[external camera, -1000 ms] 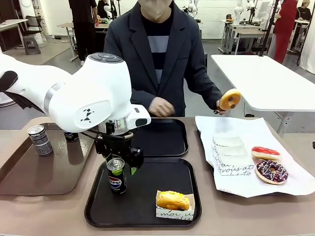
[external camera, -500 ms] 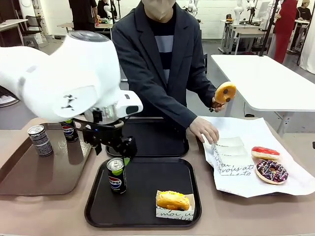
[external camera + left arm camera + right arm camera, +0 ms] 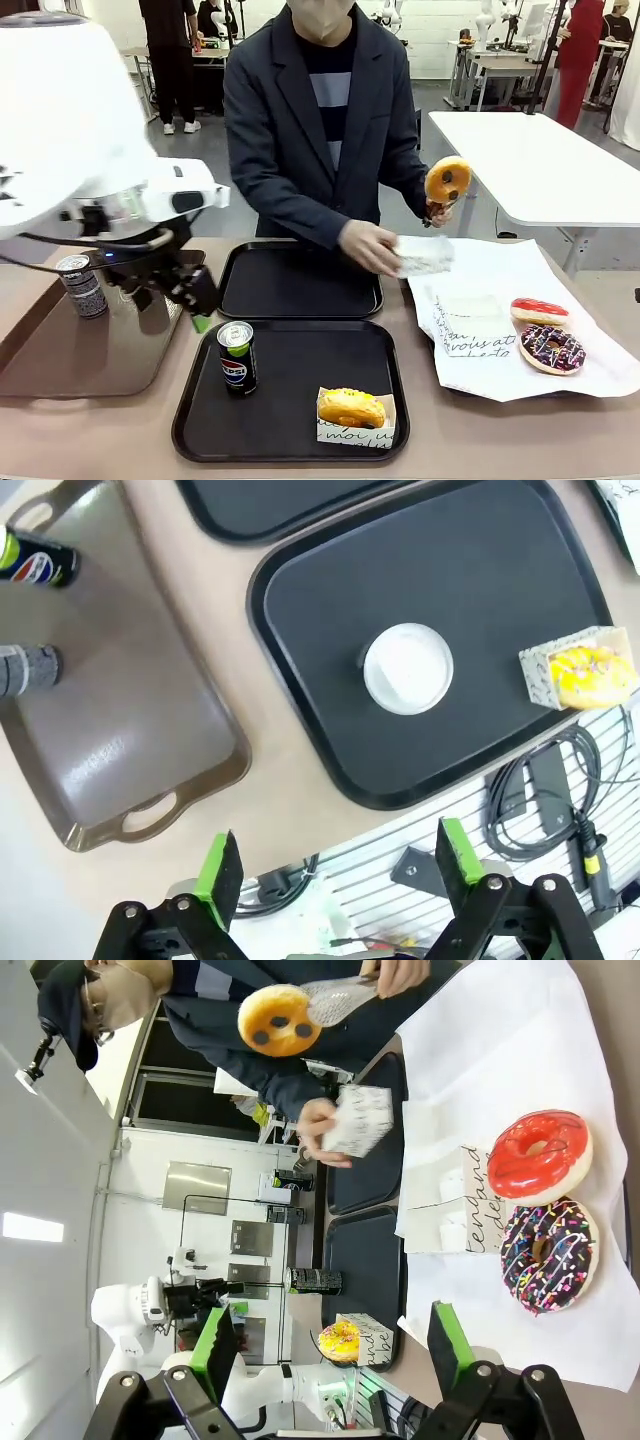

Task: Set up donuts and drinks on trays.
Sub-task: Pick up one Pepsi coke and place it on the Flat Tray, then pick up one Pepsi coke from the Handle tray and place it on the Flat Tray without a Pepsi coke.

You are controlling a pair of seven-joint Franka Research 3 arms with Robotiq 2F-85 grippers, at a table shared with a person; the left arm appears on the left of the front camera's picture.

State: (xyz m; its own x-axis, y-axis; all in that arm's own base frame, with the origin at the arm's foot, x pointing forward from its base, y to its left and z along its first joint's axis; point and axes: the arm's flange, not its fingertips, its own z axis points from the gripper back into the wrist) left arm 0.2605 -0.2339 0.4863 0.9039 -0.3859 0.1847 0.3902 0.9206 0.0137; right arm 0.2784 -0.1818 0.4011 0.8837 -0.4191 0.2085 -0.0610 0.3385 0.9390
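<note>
Take the near black tray (image 3: 320, 362) as your mark on the tan counter (image 3: 120, 432). A Pepsi can (image 3: 237, 358) stood upright at its left edge, and a yellow donut (image 3: 350, 407) in a printed paper sleeve sat at its front, right of centre. Your left gripper (image 3: 337, 865) hung above the counter off that tray's far-left corner, its jaws spread wide with nothing between them. The far black tray (image 3: 300, 285) lay bare, just behind the near one.

Left of the near tray sat the brown tray (image 3: 70, 360), which carried a grey patterned can (image 3: 80, 285) and a second Pepsi can (image 3: 35, 562).

Right of the near tray a white paper sheet (image 3: 500, 272) covered the counter. On it were a stack of sleeves (image 3: 470, 322), a red donut (image 3: 538, 310) and a sprinkled dark donut (image 3: 552, 348) touching it. Your right gripper (image 3: 330, 1350) looked over that sheet, jaws likewise wide and empty.

Behind the far tray the person held a loose sleeve (image 3: 425, 255) in one hand (image 3: 365, 245). With the other they lifted an orange donut (image 3: 447, 180) in tongs.

Beyond them you had a grey floor (image 3: 200, 150), a white table (image 3: 540, 160) and people standing farther off.
</note>
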